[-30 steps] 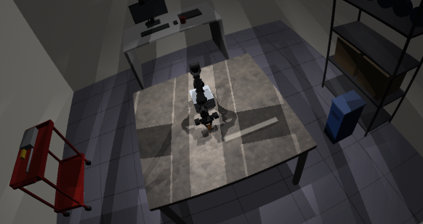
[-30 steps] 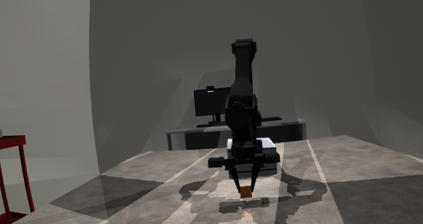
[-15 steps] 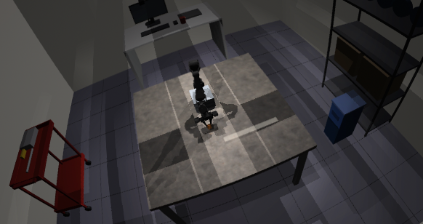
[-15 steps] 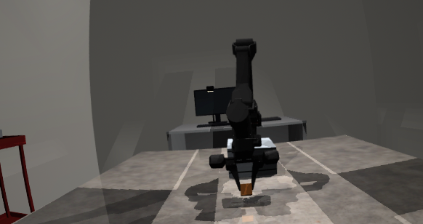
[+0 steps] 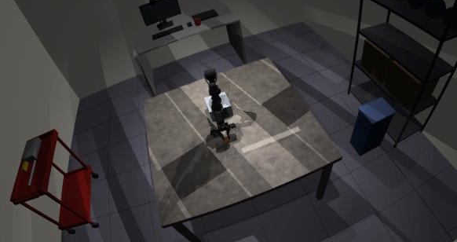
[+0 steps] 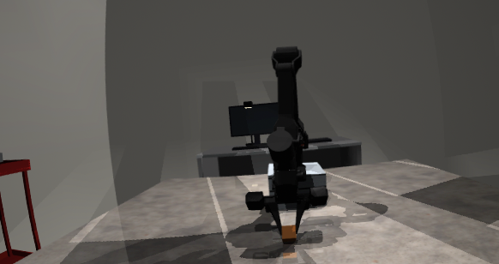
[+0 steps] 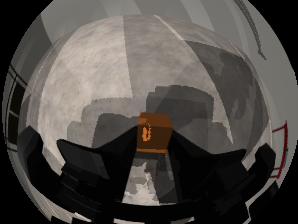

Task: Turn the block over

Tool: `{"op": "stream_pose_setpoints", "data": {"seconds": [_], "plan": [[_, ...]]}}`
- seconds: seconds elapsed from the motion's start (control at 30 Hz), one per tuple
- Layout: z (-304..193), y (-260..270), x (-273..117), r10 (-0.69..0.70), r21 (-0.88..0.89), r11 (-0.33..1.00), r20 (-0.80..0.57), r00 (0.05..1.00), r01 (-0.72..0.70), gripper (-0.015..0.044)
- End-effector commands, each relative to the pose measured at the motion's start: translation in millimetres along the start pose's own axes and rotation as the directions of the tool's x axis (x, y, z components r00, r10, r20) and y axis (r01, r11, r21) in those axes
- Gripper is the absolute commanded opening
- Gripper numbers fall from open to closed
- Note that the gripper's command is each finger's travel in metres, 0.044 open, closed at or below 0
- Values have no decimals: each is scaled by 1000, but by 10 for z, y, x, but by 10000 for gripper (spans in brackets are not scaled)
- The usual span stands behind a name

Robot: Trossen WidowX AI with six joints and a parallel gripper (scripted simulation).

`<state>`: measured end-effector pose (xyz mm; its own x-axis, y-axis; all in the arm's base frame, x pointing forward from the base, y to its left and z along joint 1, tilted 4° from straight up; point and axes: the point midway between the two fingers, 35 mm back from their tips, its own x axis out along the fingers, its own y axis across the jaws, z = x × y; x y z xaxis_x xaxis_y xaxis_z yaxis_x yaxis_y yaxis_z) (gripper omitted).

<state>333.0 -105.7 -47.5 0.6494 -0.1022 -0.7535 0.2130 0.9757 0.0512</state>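
Note:
The orange block (image 5: 226,140) (image 6: 289,233) (image 7: 155,120) is between the fingertips of my gripper (image 5: 226,137) (image 6: 289,228) (image 7: 154,139), which is shut on it. The fingers point down in the exterior view. The block seems to be a little above the table (image 5: 283,173) (image 6: 429,236) (image 7: 90,65), with a faint orange reflection below it. In the wrist view one dark orange face shows a small brighter orange patch; I cannot tell whether it is the mark or light. The block's underside is hidden.
A pale box (image 5: 224,98) (image 6: 317,169) stands at the arm's base. Beyond the table are a desk with a monitor (image 5: 161,10) (image 6: 253,121), a red cart (image 5: 76,196) (image 6: 15,167), a blue bin (image 5: 371,127) and a shelf rack at the right. Shadows cross the table.

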Motion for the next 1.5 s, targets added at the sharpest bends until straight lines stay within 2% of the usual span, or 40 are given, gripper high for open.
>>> {"op": "stream_pose_setpoints", "data": {"seconds": [0.0, 0.4, 0.83, 1.47], "plan": [[-23, 3, 49, 5, 0, 1000, 48, 999, -5, 0], [-93, 14, 103, 11, -21, 1000, 201, 980, -7, 0], [-149, 49, -19, 21, -46, 999, 358, 934, -4, 0], [-129, 54, -61, 14, 2, 1000, 372, 928, -16, 0]]}}
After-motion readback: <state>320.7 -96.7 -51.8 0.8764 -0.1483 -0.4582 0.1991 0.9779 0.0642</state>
